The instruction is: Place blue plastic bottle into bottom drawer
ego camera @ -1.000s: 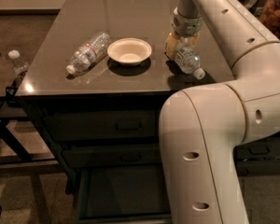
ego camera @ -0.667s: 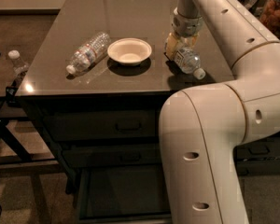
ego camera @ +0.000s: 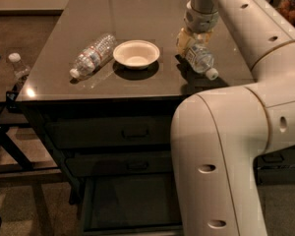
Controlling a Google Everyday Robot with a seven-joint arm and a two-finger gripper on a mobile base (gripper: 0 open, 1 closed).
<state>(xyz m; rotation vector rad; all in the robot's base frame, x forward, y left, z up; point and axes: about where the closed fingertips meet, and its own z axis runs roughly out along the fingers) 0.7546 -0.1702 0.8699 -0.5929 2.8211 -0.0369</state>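
The blue plastic bottle (ego camera: 202, 60) is at the right side of the dark tabletop (ego camera: 137, 14), tilted, with its white cap pointing to the front right. My gripper (ego camera: 191, 44) comes down from above and is shut on the bottle's base end, at or just above the surface. The bottom drawer (ego camera: 132, 200) is pulled open below the table front, and its dark interior shows nothing inside. My big white arm covers the drawer's right part.
A white bowl (ego camera: 136, 54) sits mid-table, left of the gripper. A clear ribbed bottle (ego camera: 93, 55) lies on its side left of the bowl. Two shallower handled drawers (ego camera: 130, 132) are shut above the open one. Another small bottle (ego camera: 18, 65) stands off the table's left edge.
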